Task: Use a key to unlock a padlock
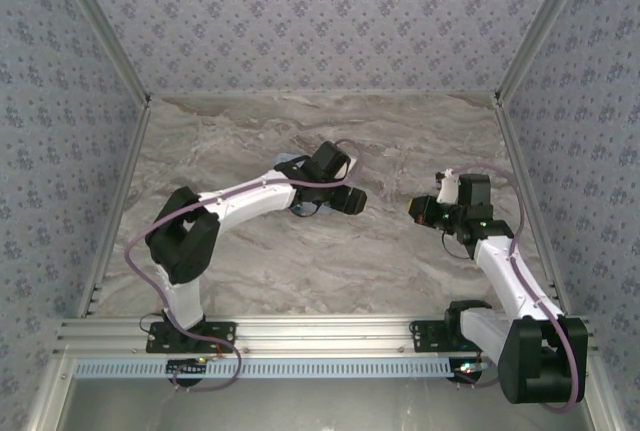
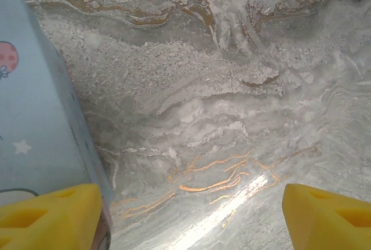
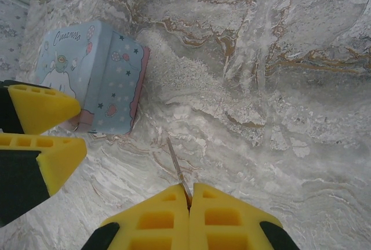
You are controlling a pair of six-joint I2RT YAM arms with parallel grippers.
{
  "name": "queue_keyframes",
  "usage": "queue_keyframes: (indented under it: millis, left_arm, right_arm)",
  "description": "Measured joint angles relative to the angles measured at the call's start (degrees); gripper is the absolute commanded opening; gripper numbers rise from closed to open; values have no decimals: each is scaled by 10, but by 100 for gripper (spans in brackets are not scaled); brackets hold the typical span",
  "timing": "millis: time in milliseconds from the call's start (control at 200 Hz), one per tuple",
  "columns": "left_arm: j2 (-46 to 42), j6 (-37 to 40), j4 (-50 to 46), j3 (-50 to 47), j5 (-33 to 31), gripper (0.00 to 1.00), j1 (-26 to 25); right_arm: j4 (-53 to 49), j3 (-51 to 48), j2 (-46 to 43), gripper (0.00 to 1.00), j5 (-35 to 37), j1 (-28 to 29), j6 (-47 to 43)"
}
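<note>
My right gripper (image 3: 189,195) is shut on the key (image 3: 177,166). Its thin metal blade sticks out ahead of the fingertips, above the marble and aimed toward the tin. From above, the right gripper (image 1: 416,210) sits right of centre. My left gripper (image 2: 191,221) is open, with bare marble between its yellow fingers (image 2: 52,215) and one finger right beside the tin's side. The right wrist view catches those same left fingers (image 3: 43,111) at the near end of the tin. The padlock is hidden.
A light-blue cartoon tin (image 3: 95,76) lies on the marble table (image 1: 300,261), mostly under the left arm (image 1: 250,199) in the top view. Patterned walls close in the back and both sides. An aluminium rail (image 1: 320,336) runs along the near edge.
</note>
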Motion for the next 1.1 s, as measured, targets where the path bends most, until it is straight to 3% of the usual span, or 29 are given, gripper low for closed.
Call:
queue_keyframes:
  millis: [275, 450, 789, 1099]
  left_arm:
    - [-27, -18, 11, -26, 6, 85, -6]
    - [-96, -18, 13, -50, -5, 88, 3]
    - [-282, -43, 100, -254, -11, 95, 121]
    - [-338, -64, 280, -457, 57, 97, 198]
  right_arm:
    - [7, -7, 1, 0, -10, 1, 0]
    - [19, -7, 6, 0, -10, 27, 1]
    - [111, 11, 75, 0, -13, 134, 37]
    - [226, 121, 242, 0, -26, 228, 79]
